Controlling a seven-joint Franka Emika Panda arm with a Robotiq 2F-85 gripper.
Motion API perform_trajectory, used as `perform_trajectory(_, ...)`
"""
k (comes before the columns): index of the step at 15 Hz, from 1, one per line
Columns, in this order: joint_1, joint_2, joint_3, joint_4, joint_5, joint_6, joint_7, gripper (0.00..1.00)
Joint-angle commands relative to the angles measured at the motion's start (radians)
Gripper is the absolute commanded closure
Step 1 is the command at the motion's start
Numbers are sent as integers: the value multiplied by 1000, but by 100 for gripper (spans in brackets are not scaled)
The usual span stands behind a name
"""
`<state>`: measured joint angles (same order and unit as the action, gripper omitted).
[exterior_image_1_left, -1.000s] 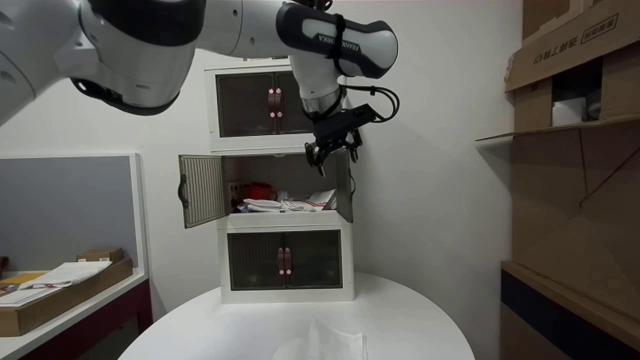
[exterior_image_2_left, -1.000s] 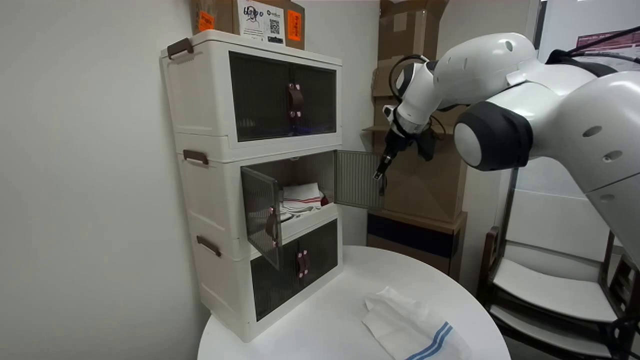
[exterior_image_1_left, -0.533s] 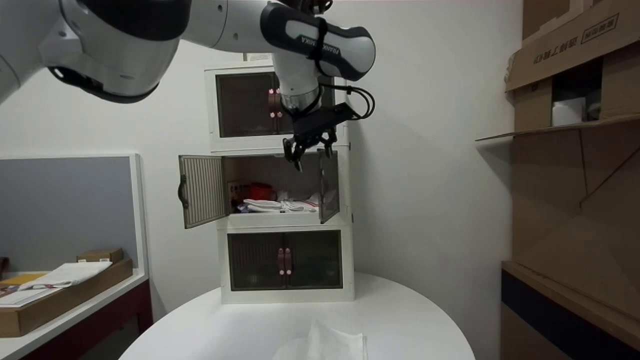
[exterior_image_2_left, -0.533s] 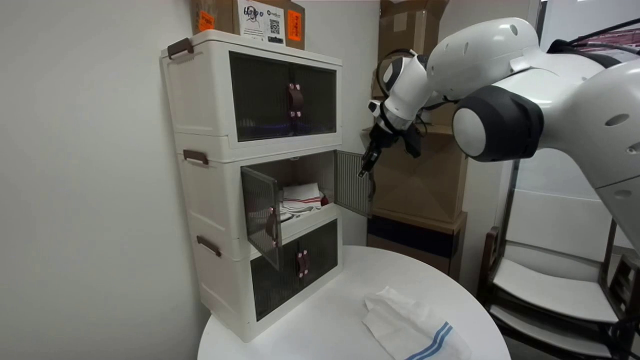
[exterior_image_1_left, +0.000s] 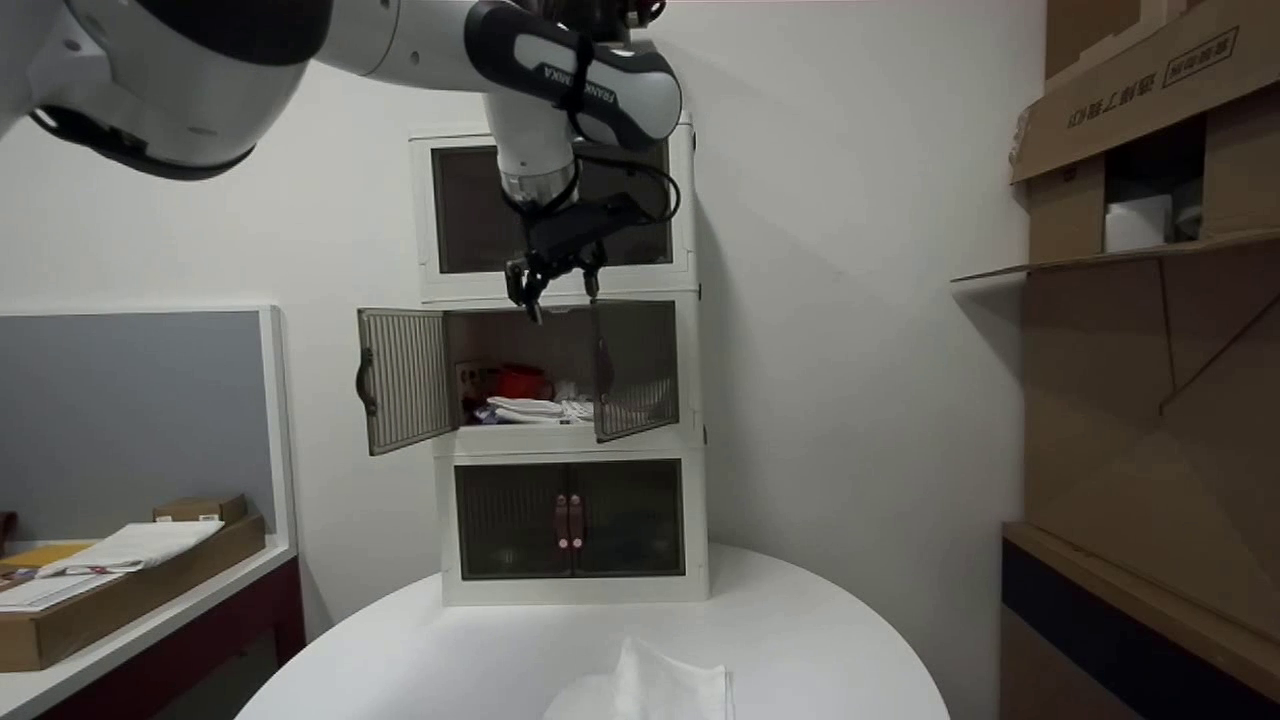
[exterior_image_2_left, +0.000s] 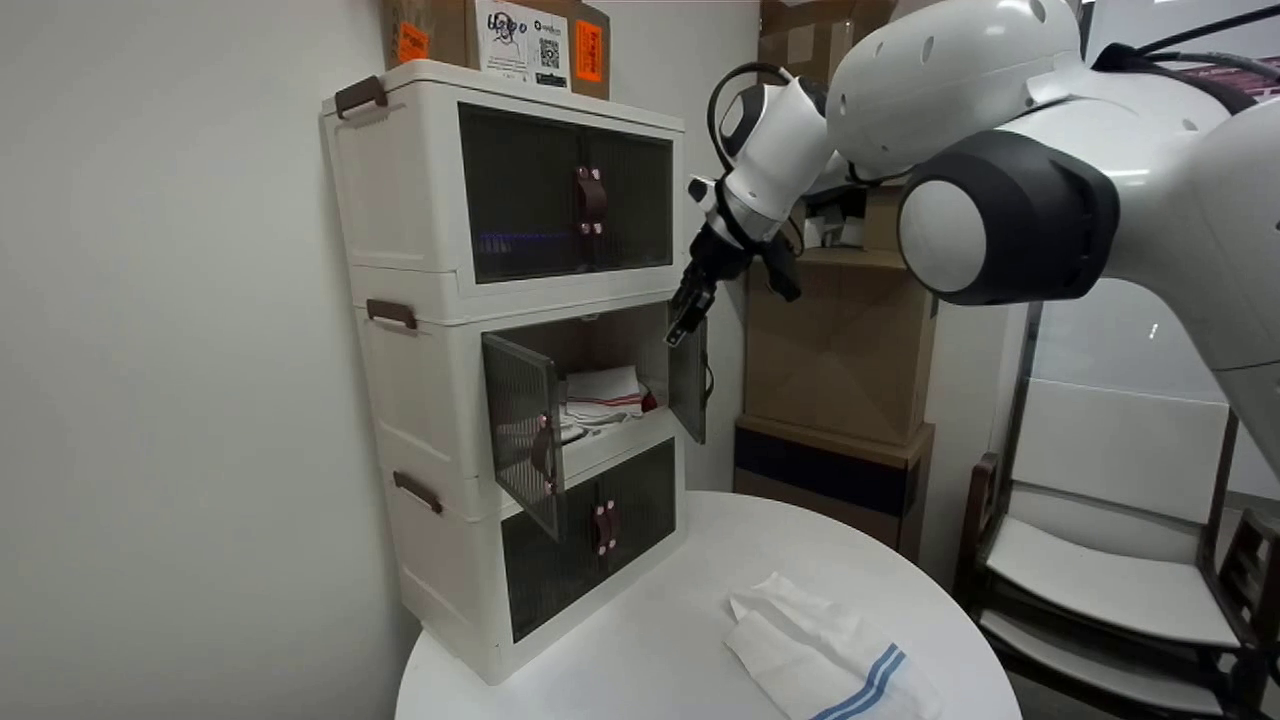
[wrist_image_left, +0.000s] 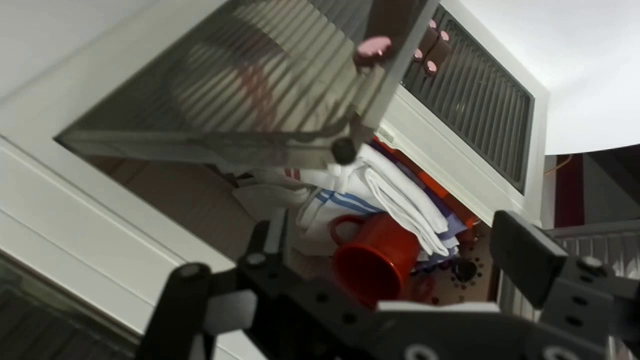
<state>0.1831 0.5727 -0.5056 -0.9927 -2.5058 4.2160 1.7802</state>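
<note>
White cabinet (exterior_image_1_left: 570, 440) | left door (exterior_image_1_left: 405, 380) wide open, right door (exterior_image_1_left: 637, 371) half across, neither shut | my gripper (exterior_image_1_left: 565, 306) near latter, jaws spread, empty

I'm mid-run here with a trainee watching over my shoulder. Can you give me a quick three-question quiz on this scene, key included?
1. Multiple choice: which tier of the stacked cabinet has both doors at least partly open?
A) top
B) middle
C) bottom

2. True or false: the gripper is clamped on something.

3. Short answer: what colour are the stripes on the cloth lying on the round table?

Key:
1. B, the middle tier.
2. False; its jaws stand apart with nothing held, and the red mug is inside the cabinet.
3. Blue.
</note>
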Motion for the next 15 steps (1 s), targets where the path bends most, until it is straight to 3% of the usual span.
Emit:
perform_trajectory(1, 57, -17, 12, -45, -9, 13, -34, 0)
perform_trajectory(4, 96, -33, 16, -89, -8, 14, -38, 0)
perform_trajectory(6, 157, -76, -43, -174, -8, 13, -36, 0)
perform_trajectory(8, 288, -109, -210, -302, -6, 3, -62, 0)
perform_trajectory(12, 452, -70, -515, -344, -4, 9, -60, 0)
perform_trajectory(15, 515, -69, -666, -372, -5, 9, -61, 0)
